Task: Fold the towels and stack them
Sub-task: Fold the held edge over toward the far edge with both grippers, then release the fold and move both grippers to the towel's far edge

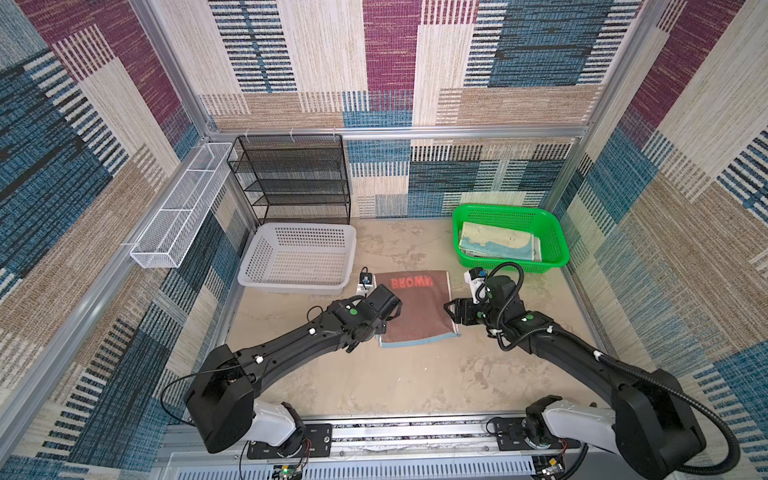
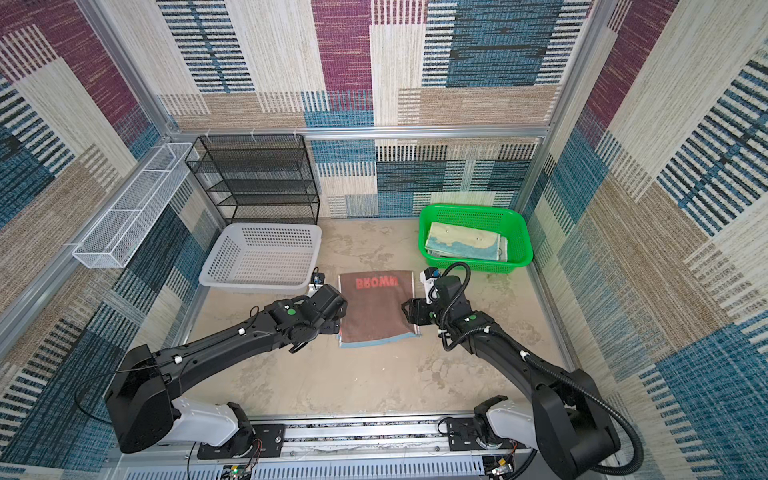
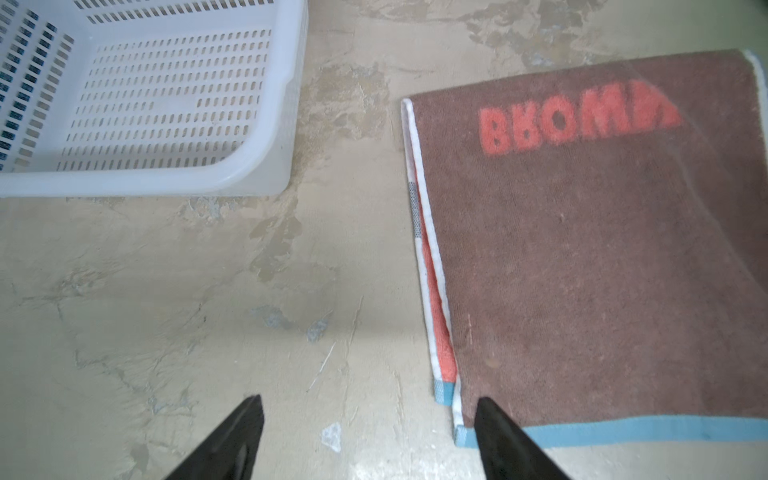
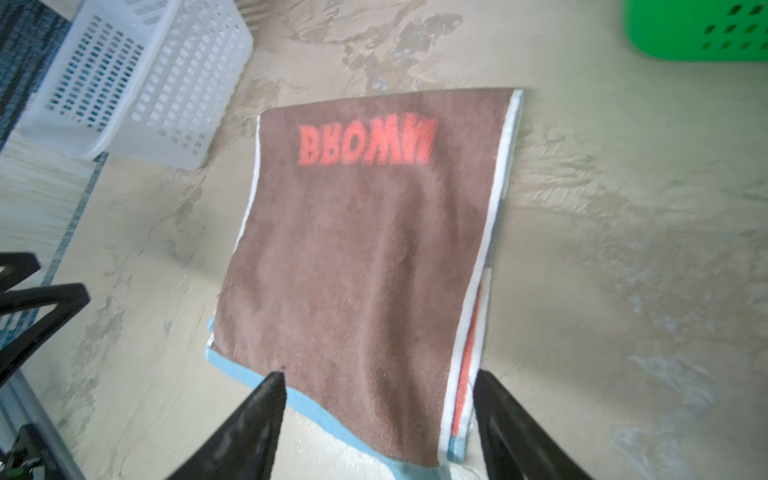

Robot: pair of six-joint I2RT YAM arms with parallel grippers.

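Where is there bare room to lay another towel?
Widest bare table: in front of the brown towel, between the arms. Narrower strip: between white basket and green basket. Crowded: towel's sides, at left claw and right claw.

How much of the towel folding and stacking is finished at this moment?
Done: folded towels lie stacked in the green basket; the white basket is empty. In hand: nothing; the left gripper and right gripper stand open, flanking the brown towel, folded double on the table. Left: probably moving it onto the stack.
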